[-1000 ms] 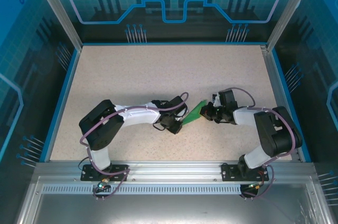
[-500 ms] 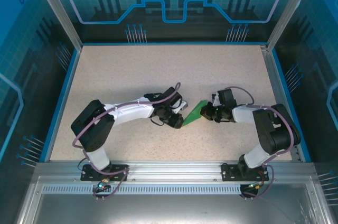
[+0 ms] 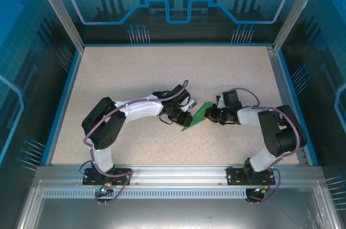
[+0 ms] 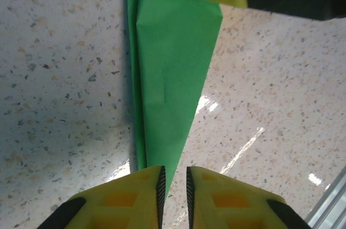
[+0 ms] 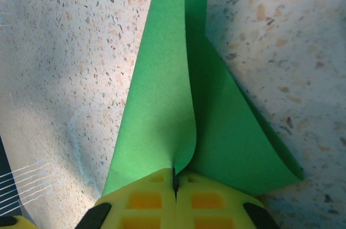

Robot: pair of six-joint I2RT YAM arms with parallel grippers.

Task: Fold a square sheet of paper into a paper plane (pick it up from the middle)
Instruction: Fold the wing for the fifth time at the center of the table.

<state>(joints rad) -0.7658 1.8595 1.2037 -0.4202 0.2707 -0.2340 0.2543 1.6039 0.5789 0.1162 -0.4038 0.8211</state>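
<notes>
Pinching the paper plane (image 5: 162, 105), right gripper (image 5: 175, 179); left gripper (image 4: 174, 180) slightly parted at its tip.

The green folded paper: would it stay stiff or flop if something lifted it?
Probably floppy at the edges: the bright green folded paper has a loose flap bowing up beside where the right tool pinches it. It is likely very light, being a thin sheet. The long crease down its length may keep it fairly straight.
</notes>
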